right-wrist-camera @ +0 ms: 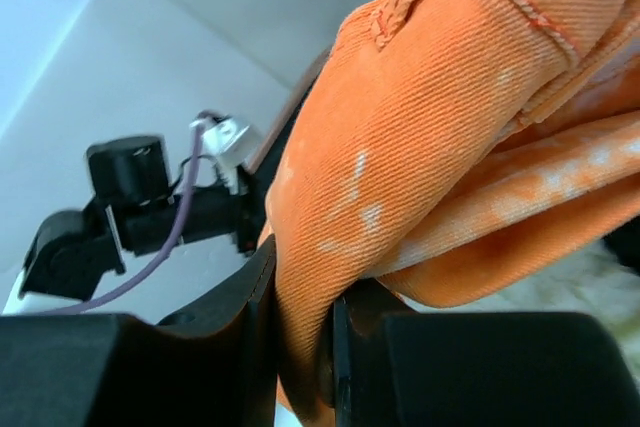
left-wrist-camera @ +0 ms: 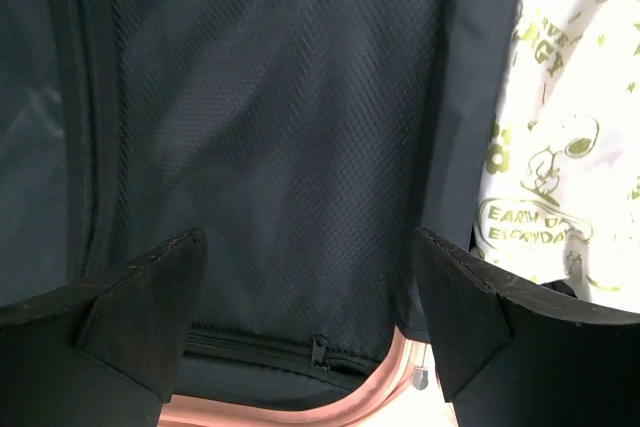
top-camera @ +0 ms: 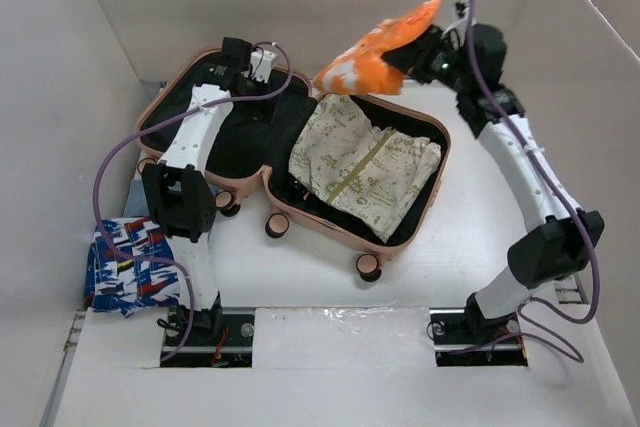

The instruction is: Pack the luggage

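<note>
Your right hand (right-wrist-camera: 302,342) is pinching the orange cloth (top-camera: 372,55) by one edge, so it is risking sagging across the luggage (top-camera: 340,235) rim, while your left hand (left-wrist-camera: 310,292) is hanging open.

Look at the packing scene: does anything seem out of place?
One blue patterned cloth lies outside the luggage, on the table beside the left arm's base, not yet packed. Nothing looks spilled or damaged.

White table (top-camera: 470,247), white panels (top-camera: 40,127) on 3 sides. Luggage (top-camera: 330,232) lies open flat mid-table, both halves down, wheels toward near edge. Crumpled blue-red-white patterned cloth (top-camera: 128,265) at left, beside left arm base (top-camera: 200,332), apart from luggage. Right arm base (top-camera: 478,332) also bolted at near edge.
</note>
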Available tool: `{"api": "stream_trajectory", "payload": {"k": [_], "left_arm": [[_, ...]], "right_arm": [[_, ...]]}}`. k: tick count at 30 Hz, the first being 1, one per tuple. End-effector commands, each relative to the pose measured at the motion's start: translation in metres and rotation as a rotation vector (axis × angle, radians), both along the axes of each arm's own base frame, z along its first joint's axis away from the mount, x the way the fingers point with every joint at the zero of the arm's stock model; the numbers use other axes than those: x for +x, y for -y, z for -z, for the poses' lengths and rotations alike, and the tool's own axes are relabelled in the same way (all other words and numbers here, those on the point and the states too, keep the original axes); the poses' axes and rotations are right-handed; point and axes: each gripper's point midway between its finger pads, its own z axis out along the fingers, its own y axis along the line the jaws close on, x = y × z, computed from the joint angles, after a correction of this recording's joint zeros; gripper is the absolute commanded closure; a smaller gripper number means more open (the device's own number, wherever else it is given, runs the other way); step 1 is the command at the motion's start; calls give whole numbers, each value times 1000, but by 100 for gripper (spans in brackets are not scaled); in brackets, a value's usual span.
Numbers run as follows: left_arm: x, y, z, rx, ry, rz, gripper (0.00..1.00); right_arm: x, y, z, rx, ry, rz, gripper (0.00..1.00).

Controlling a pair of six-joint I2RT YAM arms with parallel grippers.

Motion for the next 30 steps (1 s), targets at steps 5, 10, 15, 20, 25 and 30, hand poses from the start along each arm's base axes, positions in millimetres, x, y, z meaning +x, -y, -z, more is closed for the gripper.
{"api": "stream_trajectory", "payload": {"k": [5,10,15,20,25,30], "left_arm": [[-28,-13,-11,-9,-14,-5,20],[-38,-17,-8,-14,-25,-8,20],[-51,-19,-7,-13,-32,-8,20],[-61,-11,-17,-17,-8,28,20],[-81,36,-33,8,74,227,18],[-85,105,-16,-22,133,409,16]], "right_arm": [[-30,-72,96,20,-16,-22,100],[-79,-105,227,14,-286,-138,100],[-112,-90,277,66,-434,-137,100],[-128,-83,287,-44,-480,-214,63],[-152,-49,294,-242,-604,-142,25],[-150,-19,254,-351,-522,-25,19]]}}
